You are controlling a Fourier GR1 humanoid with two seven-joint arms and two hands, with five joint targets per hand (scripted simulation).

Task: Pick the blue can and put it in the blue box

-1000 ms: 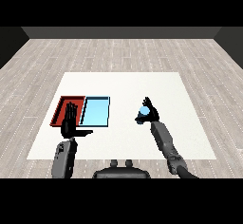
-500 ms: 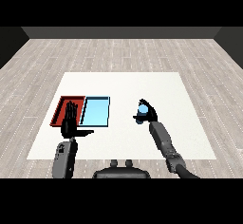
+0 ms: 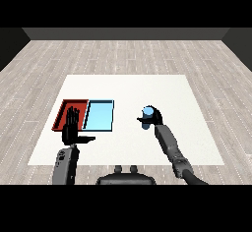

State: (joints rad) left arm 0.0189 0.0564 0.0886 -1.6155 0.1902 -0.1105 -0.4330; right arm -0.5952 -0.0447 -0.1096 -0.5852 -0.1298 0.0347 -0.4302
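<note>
From my seat I count one blue can [image 3: 146,111], two trays and two robot hands on the white counter [image 3: 128,86]. The right robot hand [image 3: 153,117] has its fingers curled round the blue can, so the can is in its grasp; only the can's light blue top and a bit of its side show above the black fingers. I cannot tell whether the can's base touches the counter or sits just above it. The can and that hand are to the right of the trays, apart from them, with bare white counter between. The two trays lie side by side and touch along one edge: the red tray [image 3: 65,109] on the left and the light blue tray [image 3: 100,116] on the right. I see nothing inside the light blue tray. The left robot hand [image 3: 72,129] is upright with its fingers straight and close together and its thumb stuck out toward the right, holding nothing. It stands in front of the near part of the red tray and covers some of that tray's floor, its thumb reaching below the near left corner of the light blue tray. One grey forearm comes in from each lower corner.
</note>
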